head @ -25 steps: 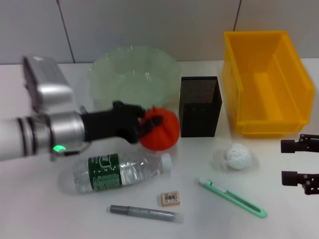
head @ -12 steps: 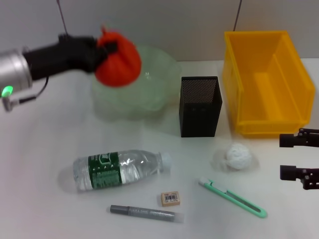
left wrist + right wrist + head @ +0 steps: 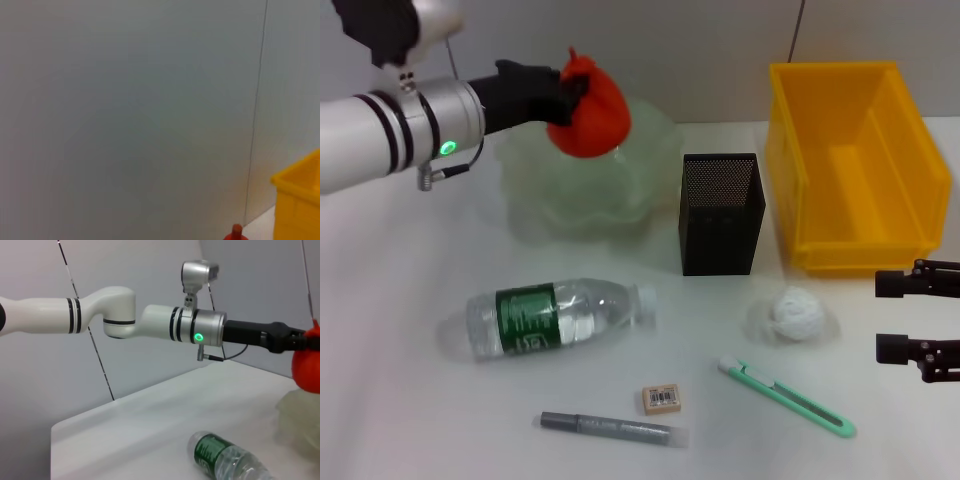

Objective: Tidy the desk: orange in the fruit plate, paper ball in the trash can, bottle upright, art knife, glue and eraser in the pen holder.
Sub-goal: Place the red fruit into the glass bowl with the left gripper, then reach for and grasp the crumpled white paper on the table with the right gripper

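Observation:
My left gripper (image 3: 568,98) is shut on the orange (image 3: 590,118) and holds it in the air over the back of the pale green fruit plate (image 3: 535,205). The right wrist view shows the orange (image 3: 307,365) above the plate (image 3: 300,415). The bottle (image 3: 552,318) lies on its side at the front left. An eraser (image 3: 662,399), a grey glue stick (image 3: 615,429) and the green art knife (image 3: 786,397) lie near the front edge. The paper ball (image 3: 796,313) sits in front of the black mesh pen holder (image 3: 722,213). My right gripper (image 3: 898,317) rests open at the right edge.
The yellow bin (image 3: 855,165) serving as trash can stands at the back right, beside the pen holder. A grey wall runs close behind the plate and bin. In the left wrist view, only the wall, the orange's tip (image 3: 235,233) and a bin corner (image 3: 300,200) show.
The left arm held the orange in the air near the bottle, swung it up and left, then brought it right over the fruit plate. The right gripper stayed put.

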